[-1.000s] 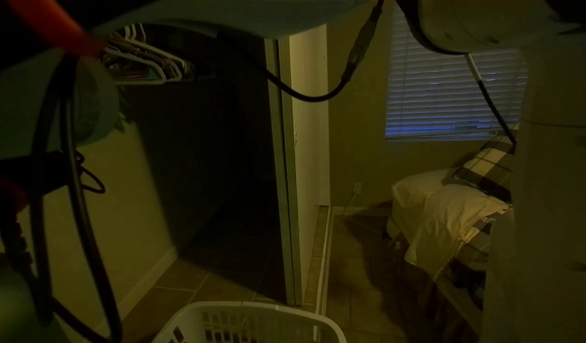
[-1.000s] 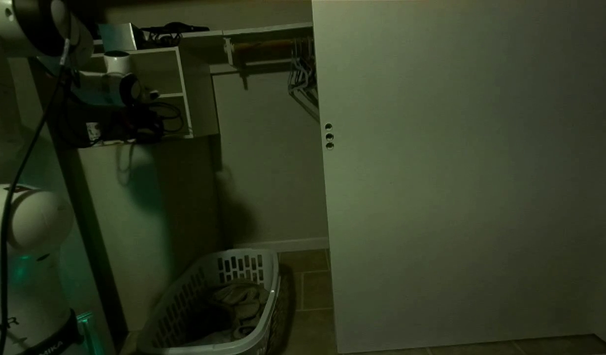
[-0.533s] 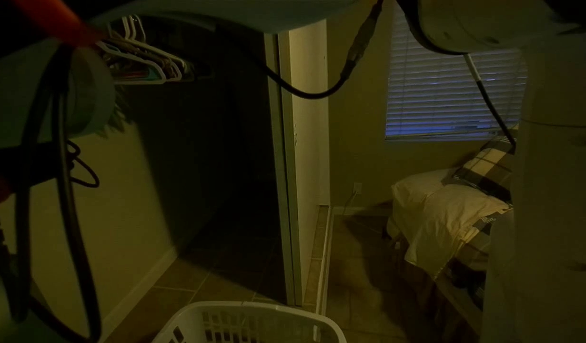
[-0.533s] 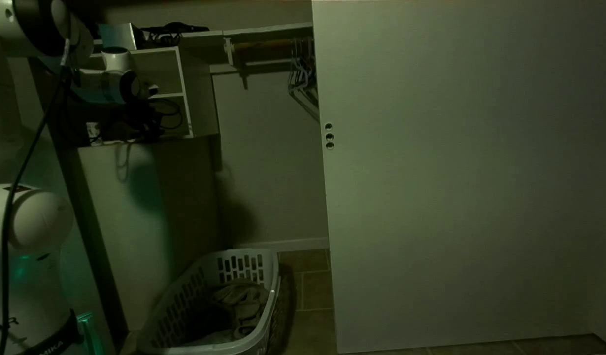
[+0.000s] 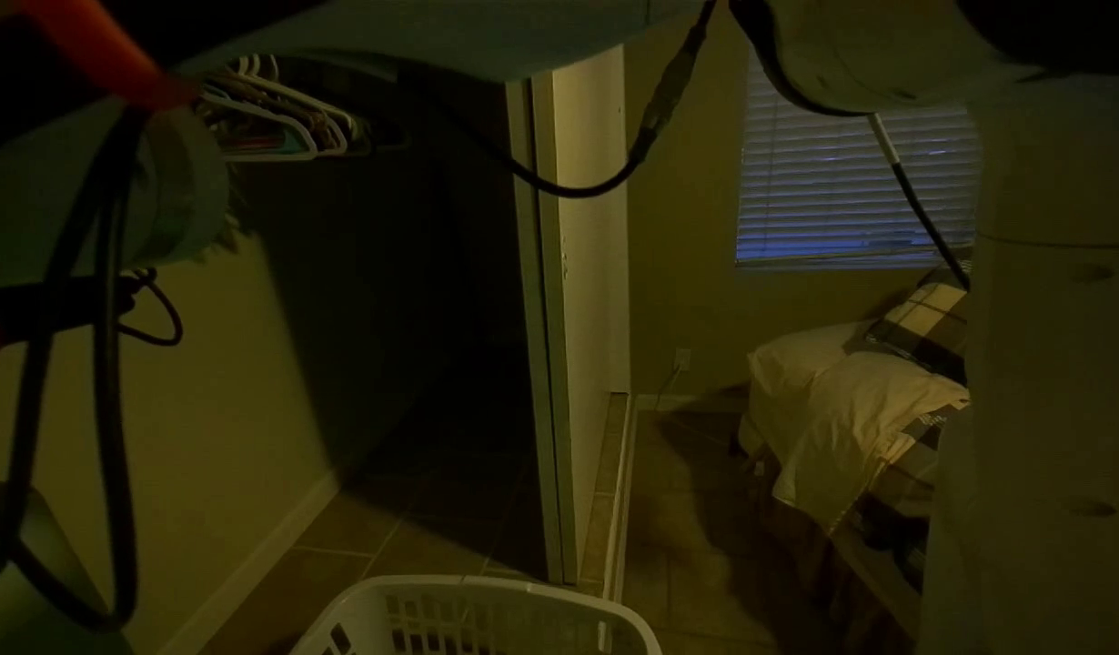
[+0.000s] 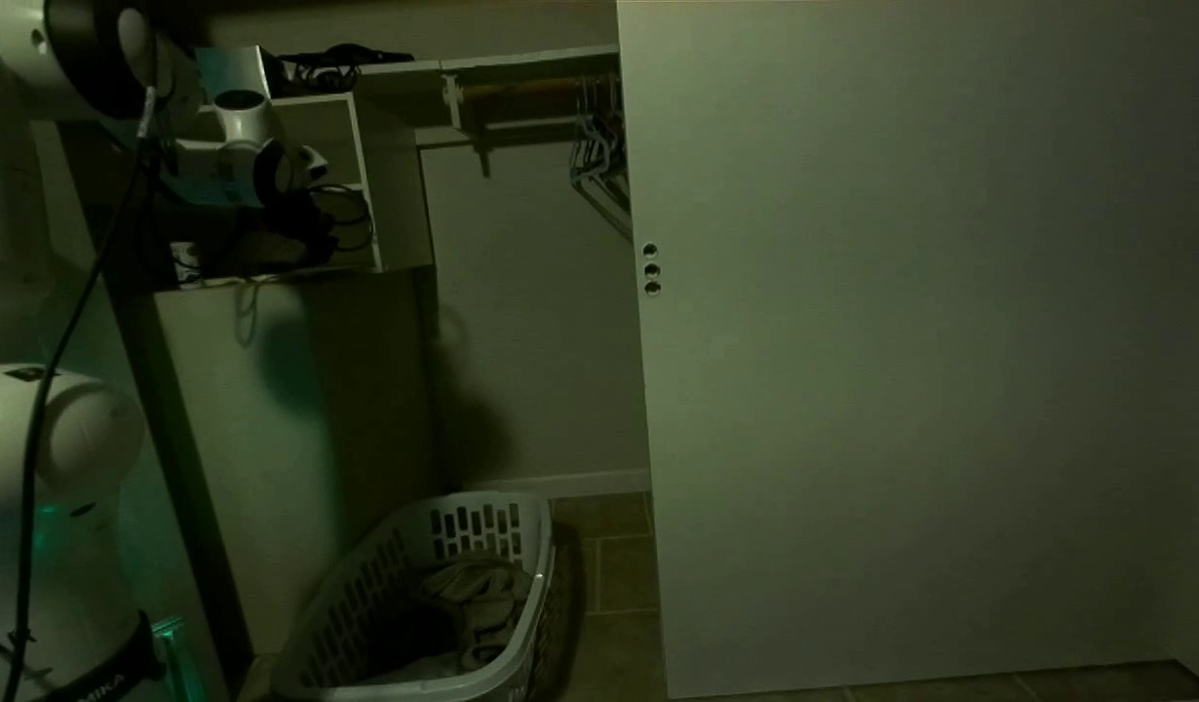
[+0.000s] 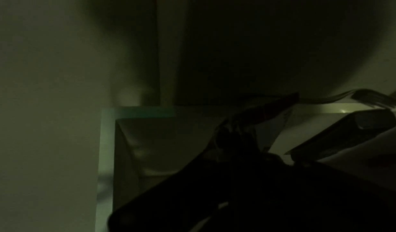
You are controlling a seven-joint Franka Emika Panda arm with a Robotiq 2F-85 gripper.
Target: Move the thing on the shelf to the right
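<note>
Jaws at shelf (image 6: 402,185); too dim to tell whether spread or pinching. Just beyond jaws: reddish-edged item (image 7: 270,111), probably task's thing. Best practice: confirm hold, then slide slowly, clear of dark box (image 7: 343,136) beside jaws.

basket (image 6: 543,575) 1 | blind (image 5: 851,182) 1 | door holes (image 6: 652,270) 3 | hangers (image 5: 277,157) at least 3

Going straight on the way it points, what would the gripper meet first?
Probably the cubby shelf; in the wrist view its pale edge lies past the tips of the gripper. Depth is unclear, and a dark shape at those tips is too dim to identify.
</note>
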